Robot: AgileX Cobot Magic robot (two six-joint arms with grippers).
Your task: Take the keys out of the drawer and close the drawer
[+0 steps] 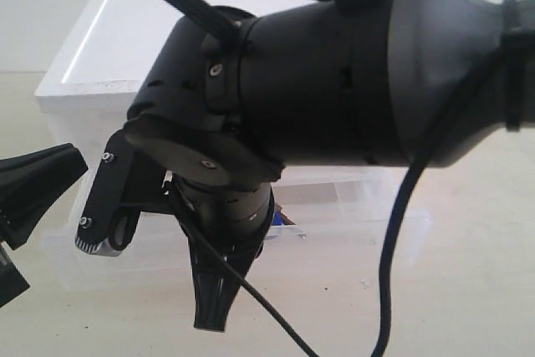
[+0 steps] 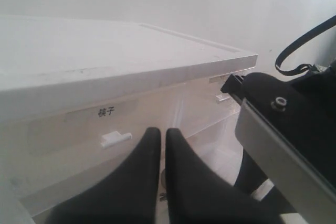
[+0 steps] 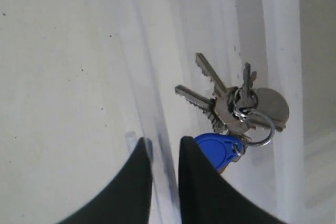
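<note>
Metal keys (image 3: 231,103) are light and loose; grasp the blue fob (image 3: 216,148). Right pincer (image 3: 165,148) stands nearly closed beside it, hold indeterminate.

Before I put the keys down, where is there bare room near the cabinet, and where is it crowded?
Bare: the tabletop in front and right of the open drawer, and the cabinet's white top. Crowded: inside the drawer, where the right gripper hangs beside the keys; the left gripper is outside the cabinet, off to the left.
</note>
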